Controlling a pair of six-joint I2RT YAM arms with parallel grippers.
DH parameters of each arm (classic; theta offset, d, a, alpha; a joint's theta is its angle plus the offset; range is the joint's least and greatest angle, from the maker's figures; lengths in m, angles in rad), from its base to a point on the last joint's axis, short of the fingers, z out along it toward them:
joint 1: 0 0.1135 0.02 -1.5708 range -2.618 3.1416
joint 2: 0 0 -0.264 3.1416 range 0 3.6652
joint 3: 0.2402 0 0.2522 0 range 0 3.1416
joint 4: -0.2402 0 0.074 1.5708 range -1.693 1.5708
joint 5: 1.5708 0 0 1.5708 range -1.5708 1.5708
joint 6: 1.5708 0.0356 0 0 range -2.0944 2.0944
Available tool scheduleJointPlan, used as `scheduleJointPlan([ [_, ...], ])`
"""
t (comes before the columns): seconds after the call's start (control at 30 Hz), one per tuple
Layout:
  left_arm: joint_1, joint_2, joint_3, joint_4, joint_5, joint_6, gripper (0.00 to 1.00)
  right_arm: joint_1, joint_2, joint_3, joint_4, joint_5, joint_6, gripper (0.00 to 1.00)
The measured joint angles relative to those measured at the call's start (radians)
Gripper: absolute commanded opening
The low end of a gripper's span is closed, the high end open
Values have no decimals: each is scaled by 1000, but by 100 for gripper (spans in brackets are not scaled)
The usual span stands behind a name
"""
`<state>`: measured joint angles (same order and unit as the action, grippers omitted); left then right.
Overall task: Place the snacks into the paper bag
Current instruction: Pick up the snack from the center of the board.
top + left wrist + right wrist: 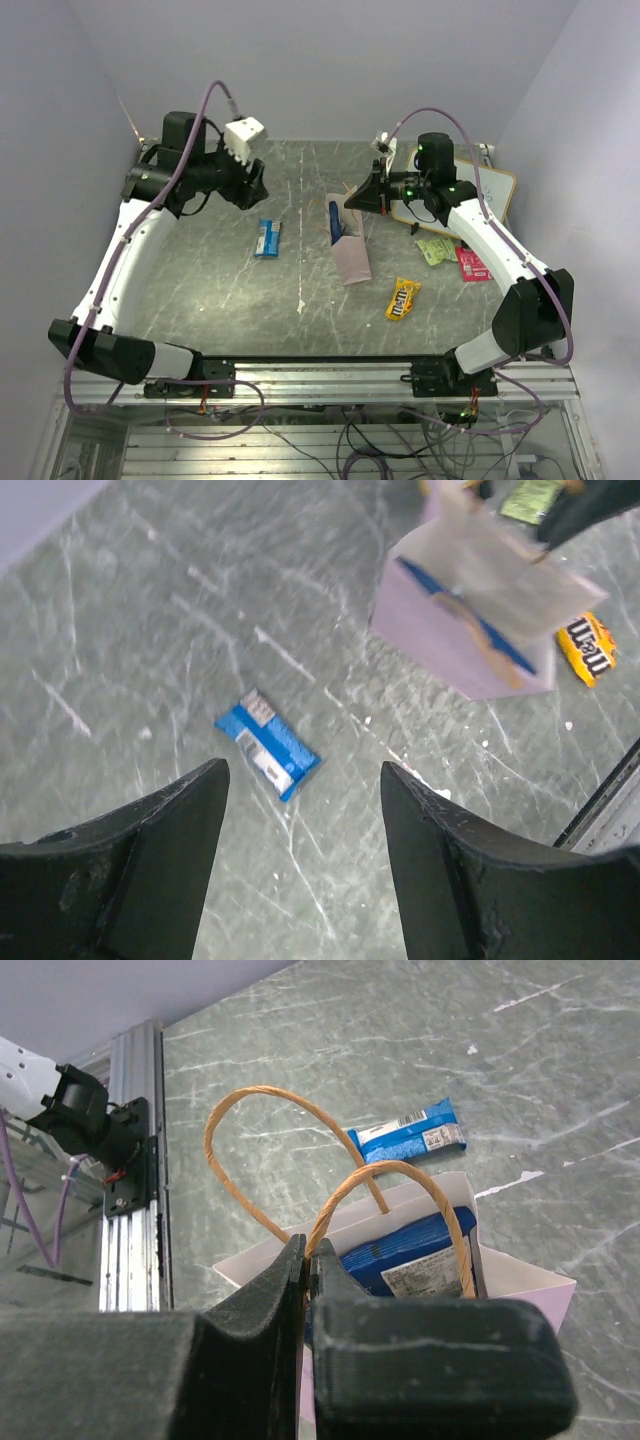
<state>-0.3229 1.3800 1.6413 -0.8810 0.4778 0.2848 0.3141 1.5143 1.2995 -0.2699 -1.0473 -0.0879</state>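
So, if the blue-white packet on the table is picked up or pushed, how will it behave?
The blue-white packet looks thin and flat, so probably light and slightly floppy. Lying flat on the smooth table, it would likely slide, not roll.

Grey marbled table point(200, 290): blue-white packet point(267, 238), paper bag point(350, 257), M&M's point(403, 298), green packet point(436, 249), pink-red packet point(471, 264), white board point(496, 193).

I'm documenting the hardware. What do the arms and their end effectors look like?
The left arm and right arm have white links with black joints. A mauve cable loops along each. A white box sits at the left wrist; green lights glow on the right. The left end effector and right end effector have matte black wedge fingers.
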Motion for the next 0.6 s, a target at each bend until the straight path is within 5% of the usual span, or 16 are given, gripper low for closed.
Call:
scheduleJointPlan([
  [0.27, 97, 10, -233, 60, -72, -82, 72, -3, 0, 2, -8, 0, -2, 0],
  [0.6, 91, 101, -429, 117, -112, 40, 76, -14, -11, 2, -5, 4, 9, 0],
])
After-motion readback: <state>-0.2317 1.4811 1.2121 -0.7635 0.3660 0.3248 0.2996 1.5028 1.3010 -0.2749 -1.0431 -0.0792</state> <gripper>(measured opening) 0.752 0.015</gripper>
